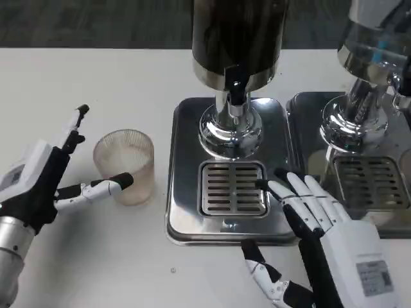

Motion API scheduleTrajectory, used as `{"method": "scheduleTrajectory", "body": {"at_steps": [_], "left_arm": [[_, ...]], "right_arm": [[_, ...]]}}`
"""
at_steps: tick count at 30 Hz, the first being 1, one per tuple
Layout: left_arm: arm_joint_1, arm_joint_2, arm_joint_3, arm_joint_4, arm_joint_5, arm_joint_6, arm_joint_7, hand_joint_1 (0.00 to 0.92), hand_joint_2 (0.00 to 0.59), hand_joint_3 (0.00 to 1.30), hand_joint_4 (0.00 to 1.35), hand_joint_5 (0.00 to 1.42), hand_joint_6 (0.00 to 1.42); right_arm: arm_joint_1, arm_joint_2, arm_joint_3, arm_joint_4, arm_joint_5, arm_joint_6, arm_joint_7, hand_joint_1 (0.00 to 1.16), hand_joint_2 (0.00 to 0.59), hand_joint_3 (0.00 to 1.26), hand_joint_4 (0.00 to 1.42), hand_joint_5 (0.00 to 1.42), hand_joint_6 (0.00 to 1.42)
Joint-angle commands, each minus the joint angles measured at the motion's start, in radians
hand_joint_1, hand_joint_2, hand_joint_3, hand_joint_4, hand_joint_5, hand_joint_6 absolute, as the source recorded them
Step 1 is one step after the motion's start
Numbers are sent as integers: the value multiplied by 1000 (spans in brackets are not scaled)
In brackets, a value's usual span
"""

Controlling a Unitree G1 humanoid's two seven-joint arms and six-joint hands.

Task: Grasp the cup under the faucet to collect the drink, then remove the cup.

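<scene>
Cup [124, 165] stood left of the dispenser tray [186, 212], partly behind a lower finger of the spread left hand [48, 183]; right hand [321, 234] lay splayed, holding nothing.

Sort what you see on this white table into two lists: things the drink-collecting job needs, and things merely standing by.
Needed for the job:
- ribbed clear plastic cup, by the left hand
- dark-tanked chrome drink dispenser with black faucet
- slotted metal drip grate
- right hand, fingers spread beside the grate

Standing by:
- second chrome dispenser
- second drip tray
</scene>
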State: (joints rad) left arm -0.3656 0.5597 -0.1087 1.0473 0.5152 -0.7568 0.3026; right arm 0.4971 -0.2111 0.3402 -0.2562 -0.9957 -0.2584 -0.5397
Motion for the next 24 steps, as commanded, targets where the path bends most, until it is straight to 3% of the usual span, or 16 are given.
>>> {"method": "scheduleTrajectory", "body": {"at_steps": [1, 24], "left_arm": [[-42, 8, -27, 43, -11, 0, -36, 277, 29, 1, 7, 199, 215], [-121, -39, -63, 123, -57, -28, -108, 340, 53, 84, 125, 320, 287]], "right_arm": [[-3, -1, 11, 2, -4, 8, -12, 433, 388, 262, 137, 120, 195], [2, 0, 21, 0, 13, 11, -13, 433, 388, 281, 157, 133, 195]]}}
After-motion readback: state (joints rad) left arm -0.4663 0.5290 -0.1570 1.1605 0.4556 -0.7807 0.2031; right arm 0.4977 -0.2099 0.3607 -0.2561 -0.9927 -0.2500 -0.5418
